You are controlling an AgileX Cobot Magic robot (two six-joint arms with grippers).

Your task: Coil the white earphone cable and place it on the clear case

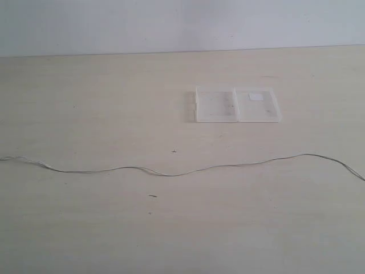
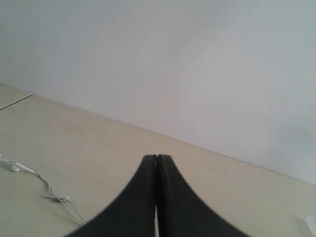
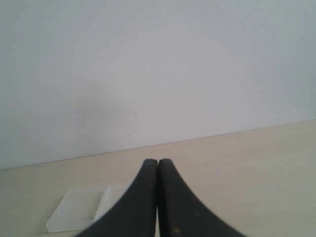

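**Cable laid across table, case behind it, both grippers closed and empty**

Exterior view. The cable runs in a shallow wave across the full width of the table. Both of its ends pass out of frame at the left and right edges. The case lies flat and opened out behind the cable, right of centre and well apart from it. The label sits on its right half. Bare table surrounds both items, in front of the cable and back to the far edge, where the wall begins. Neither arm shows here.

Left wrist view. The left gripper has its jaws pressed together with nothing between them. Beside it, an end portion of the cable lies in loose bends and carries an earbud, a detail the exterior view cuts off. Open table reaches to the wall.

Right wrist view. The right gripper is likewise closed tip to tip and holds nothing. Of the two items, only the case shows here. It lies flat beyond the fingers and is partly hidden by them, well short of the table's far edge.
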